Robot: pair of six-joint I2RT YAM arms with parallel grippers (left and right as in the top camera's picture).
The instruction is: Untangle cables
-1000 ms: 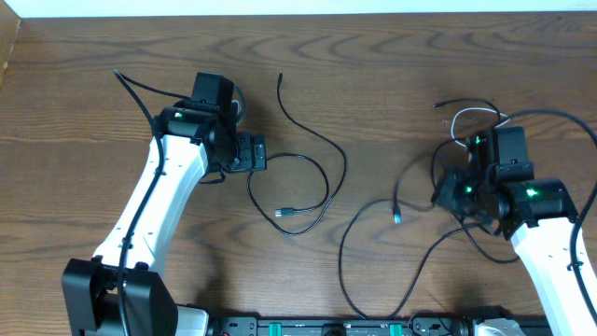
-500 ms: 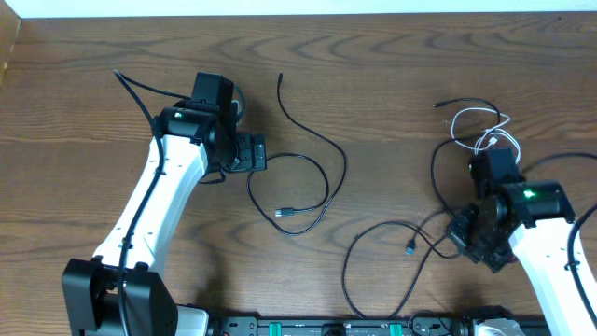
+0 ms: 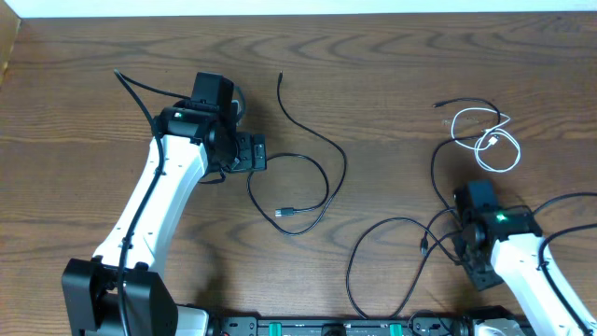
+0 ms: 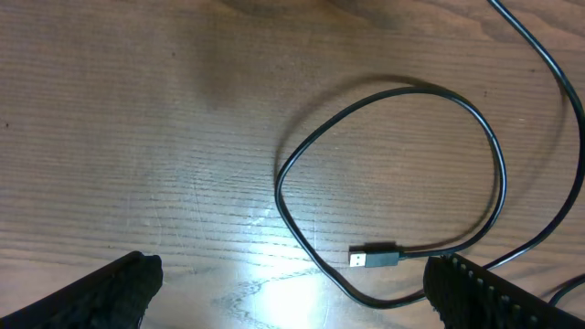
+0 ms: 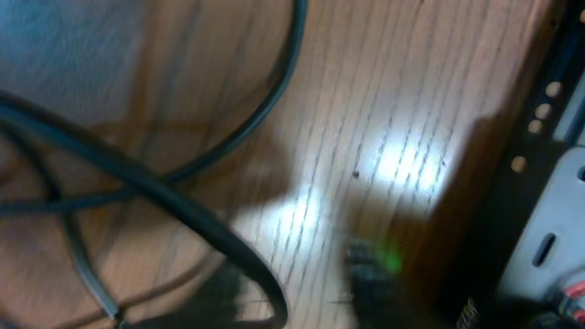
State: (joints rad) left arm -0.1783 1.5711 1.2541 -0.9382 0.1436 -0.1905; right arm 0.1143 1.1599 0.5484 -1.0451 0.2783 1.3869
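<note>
A long black cable (image 3: 332, 149) lies mid-table, looping to a USB plug (image 3: 285, 214). My left gripper (image 3: 250, 152) hovers open beside that loop. In the left wrist view its fingers (image 4: 114, 291) stand wide apart above the plug (image 4: 375, 256), holding nothing. A white cable (image 3: 487, 138) lies coiled at the right. Below it, two black cables run toward my right gripper (image 3: 476, 261), one ending in a plug (image 3: 424, 245). The right wrist view is blurred: dark fingers (image 5: 370, 270) stand apart with wood between them, and a black cable (image 5: 183, 215) crosses close by.
A black equipment rail (image 3: 326, 327) runs along the table's front edge, right next to the right gripper. The left arm's base (image 3: 112, 299) stands at the front left. The right arm's own thick black cable (image 3: 564, 201) arcs over the right edge.
My right arm has pulled back toward the front edge, dragging a black cable and its plug away from the white cable. Its jaws have gone from shut to apart. The left arm has stayed still.
</note>
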